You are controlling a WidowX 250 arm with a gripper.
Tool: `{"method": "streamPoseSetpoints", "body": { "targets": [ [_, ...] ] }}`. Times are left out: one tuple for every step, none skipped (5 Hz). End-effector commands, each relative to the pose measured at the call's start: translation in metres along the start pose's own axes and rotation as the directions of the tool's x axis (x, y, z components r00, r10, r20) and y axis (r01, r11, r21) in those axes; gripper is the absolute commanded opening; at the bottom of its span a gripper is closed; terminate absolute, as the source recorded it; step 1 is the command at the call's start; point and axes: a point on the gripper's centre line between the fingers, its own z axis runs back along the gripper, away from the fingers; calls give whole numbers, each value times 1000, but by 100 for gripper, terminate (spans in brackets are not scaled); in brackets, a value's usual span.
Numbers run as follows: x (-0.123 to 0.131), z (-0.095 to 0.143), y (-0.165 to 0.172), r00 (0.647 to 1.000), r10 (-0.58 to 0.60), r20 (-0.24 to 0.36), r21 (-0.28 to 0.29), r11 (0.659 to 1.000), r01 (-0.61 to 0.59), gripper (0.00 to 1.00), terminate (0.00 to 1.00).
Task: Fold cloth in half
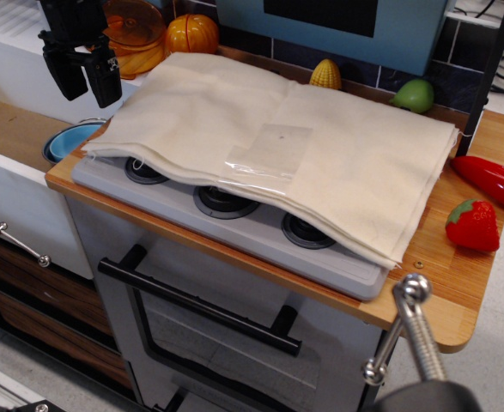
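The cloth (320,129) is a large cream sheet lying in layers over the toy stovetop (234,219), covering most of it. A shiny clear plastic patch (264,153) sits near its middle, toward the front edge. The front edge is slightly lifted, showing the layers. My gripper (84,75) is black and hangs above the back left, over the sink side, clear of the cloth's left corner. Its fingers are apart and hold nothing.
A blue bowl (69,137) lies left of the stove. An orange pumpkin (191,34), a corn cob (325,75) and a green fruit (415,95) stand behind the cloth. A red pepper (492,180) and a strawberry (473,225) lie on the wooden counter at right.
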Motion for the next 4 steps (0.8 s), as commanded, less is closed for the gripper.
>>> {"method": "streamPoseSetpoints", "body": {
  "targets": [
    [0,0,0,1000,0,0,0,1000,0,100,0],
    [-1,15,2,997,43,61,-46,998,-40,100,0],
    [-3,37,0,980,92,176,-72,994,-80,100,0],
    [1,49,-10,956,137,259,-82,989,-120,100,0]
  ]
}}
